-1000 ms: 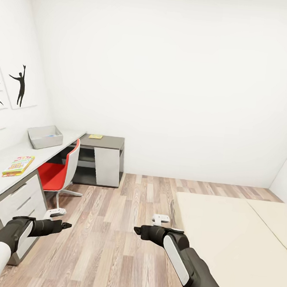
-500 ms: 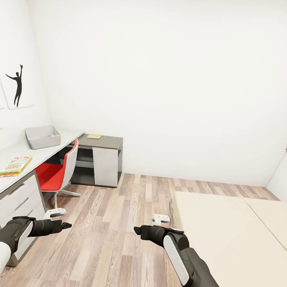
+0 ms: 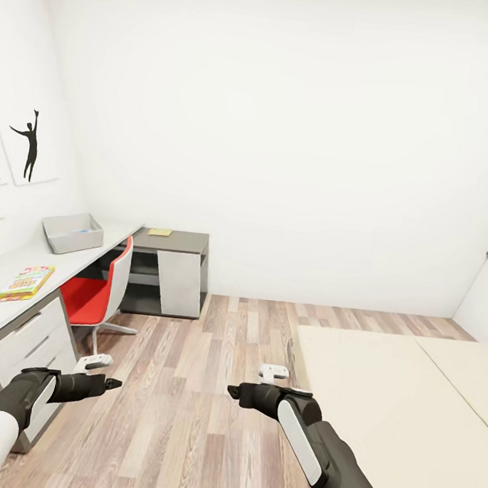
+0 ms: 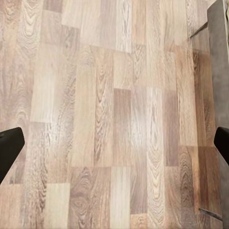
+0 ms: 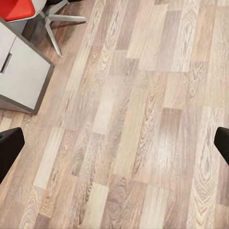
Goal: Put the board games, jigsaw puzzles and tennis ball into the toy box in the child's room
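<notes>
The light-grey toy box point(image 3: 72, 233) stands on the pale table point(image 3: 55, 269) along the left wall. Nearer on that top lies a flat colourful box point(image 3: 26, 283) that looks like a jigsaw puzzle. A small yellowish flat box point(image 3: 159, 231) rests on the dark-grey cabinet end, too small to name. The beige bed point(image 3: 392, 407) fills the right side, and its visible part is bare. The tennis ball is out of view. My left gripper point(image 3: 115, 384) point(image 4: 114, 145) and right gripper point(image 3: 233, 392) point(image 5: 114, 143) hang open over the wood floor, nothing between their fingers.
A red-and-white swivel chair point(image 3: 94, 293) is tucked at the desk, its star base point(image 5: 57, 21) close to the drawer unit point(image 3: 29, 343). Wood-plank floor point(image 3: 210, 360) runs between desk and bed. Black silhouette pictures point(image 3: 30, 145) hang on the left wall.
A second ago the whole view shifted a little, with the desk sliding left in the picture. Over the last half second nothing has moved, and both arms keep their pose.
</notes>
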Motion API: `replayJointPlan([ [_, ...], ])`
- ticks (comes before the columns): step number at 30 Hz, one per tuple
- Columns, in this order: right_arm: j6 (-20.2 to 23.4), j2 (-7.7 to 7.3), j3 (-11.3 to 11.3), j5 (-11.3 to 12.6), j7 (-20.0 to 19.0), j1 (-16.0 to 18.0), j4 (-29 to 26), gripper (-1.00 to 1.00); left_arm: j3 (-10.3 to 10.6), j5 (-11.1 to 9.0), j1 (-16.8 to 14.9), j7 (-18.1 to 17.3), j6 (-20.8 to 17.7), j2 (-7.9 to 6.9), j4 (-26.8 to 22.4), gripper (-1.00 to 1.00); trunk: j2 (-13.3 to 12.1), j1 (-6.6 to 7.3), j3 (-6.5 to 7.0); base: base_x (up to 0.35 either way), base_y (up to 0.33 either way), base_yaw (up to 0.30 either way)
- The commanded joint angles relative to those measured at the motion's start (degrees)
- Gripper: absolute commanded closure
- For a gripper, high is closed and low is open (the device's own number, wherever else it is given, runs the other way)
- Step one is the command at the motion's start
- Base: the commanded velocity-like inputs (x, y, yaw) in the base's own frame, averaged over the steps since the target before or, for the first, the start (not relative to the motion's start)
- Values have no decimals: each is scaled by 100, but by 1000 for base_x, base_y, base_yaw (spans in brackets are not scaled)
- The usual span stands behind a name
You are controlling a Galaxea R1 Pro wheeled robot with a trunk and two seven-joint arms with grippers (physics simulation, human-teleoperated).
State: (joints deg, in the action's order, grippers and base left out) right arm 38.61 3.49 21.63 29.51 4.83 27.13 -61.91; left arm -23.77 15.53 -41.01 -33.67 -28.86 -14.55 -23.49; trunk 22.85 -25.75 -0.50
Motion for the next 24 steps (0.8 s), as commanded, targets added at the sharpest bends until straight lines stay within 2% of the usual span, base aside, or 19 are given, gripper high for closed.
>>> replayJointPlan([
  [1,16,-2,8,59,49,3,-6,-100,-48,56,-4,-44,-31,5,-7,-100,7,-3,-5,0,0,0],
  [18,15,0,8,55,50,3,-14,-100,-48,56,-4,-44,-32,5,-7,-100,7,-3,-5,-8,-2,0],
  [24,15,1,8,55,50,3,-14,-100,-48,56,-4,-44,-32,5,-7,-100,7,-3,-5,0,-138,0],
])
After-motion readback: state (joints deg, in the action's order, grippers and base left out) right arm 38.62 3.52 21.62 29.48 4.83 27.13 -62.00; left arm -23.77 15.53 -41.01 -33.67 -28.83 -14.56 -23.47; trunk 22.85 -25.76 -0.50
